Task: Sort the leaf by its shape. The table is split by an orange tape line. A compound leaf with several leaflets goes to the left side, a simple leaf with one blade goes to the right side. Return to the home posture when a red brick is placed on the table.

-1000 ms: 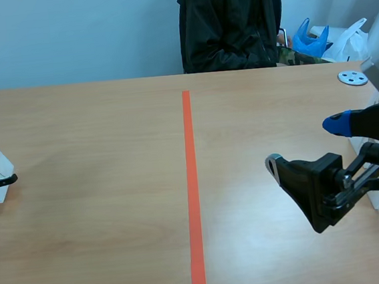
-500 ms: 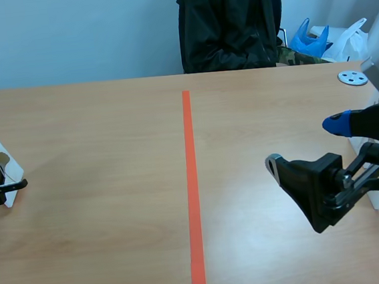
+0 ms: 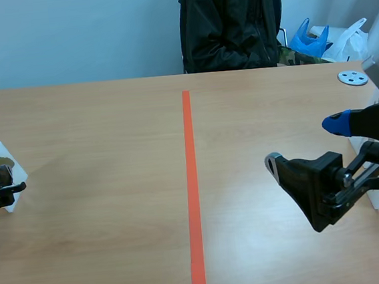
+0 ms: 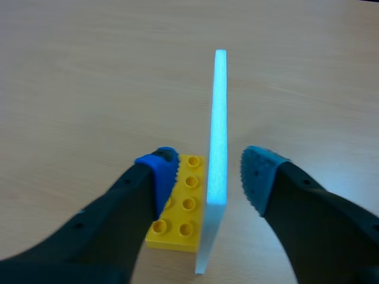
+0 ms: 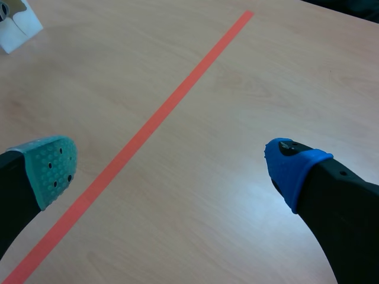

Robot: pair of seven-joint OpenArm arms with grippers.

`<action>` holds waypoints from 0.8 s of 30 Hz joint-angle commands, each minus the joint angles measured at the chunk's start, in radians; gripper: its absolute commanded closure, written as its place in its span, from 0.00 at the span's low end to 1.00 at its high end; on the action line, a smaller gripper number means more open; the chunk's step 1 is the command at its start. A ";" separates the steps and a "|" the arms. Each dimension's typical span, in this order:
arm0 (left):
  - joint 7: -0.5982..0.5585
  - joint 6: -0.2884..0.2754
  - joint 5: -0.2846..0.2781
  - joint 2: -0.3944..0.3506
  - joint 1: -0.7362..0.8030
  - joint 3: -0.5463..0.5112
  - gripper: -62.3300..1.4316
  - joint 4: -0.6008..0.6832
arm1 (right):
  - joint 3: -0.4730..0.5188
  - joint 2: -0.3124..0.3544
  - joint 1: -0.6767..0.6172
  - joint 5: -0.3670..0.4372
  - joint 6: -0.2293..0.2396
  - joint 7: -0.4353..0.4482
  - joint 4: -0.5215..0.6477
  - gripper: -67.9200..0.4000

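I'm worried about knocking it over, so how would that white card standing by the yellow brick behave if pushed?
The white card is thin and stands upright on edge, so a push high up would probably tip it. Its straight edge suggests stiff, likely light board. The yellow brick sits at one side only, so the card may topple away from it.

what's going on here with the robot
The left gripper straddles a white card standing beside a yellow brick, at the far left of the table. Its fingers are apart and not pressing the card. The right gripper hovers open and empty, right of the orange tape line. A person sits across the table.
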 commanded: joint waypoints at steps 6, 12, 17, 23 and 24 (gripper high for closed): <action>-0.017 0.001 -0.008 -0.083 -0.002 -0.014 0.13 0.089 | 0.015 0.000 0.014 0.012 0.000 0.014 0.000 0.00; 0.000 -0.003 -0.007 -0.140 0.072 -0.014 0.03 0.258 | 0.015 0.000 0.014 0.011 0.000 0.014 0.000 0.00; 0.033 -0.007 0.011 -0.187 0.187 -0.034 0.03 0.469 | 0.015 0.000 0.014 0.011 0.000 0.015 0.000 0.00; 0.129 -0.068 0.072 -0.214 0.384 -0.094 0.03 0.783 | 0.016 0.000 0.014 0.011 0.000 0.023 0.000 0.00; 0.141 -0.077 0.076 -0.214 0.421 -0.103 0.03 0.837 | 0.016 0.000 0.014 0.011 0.000 0.023 0.000 0.00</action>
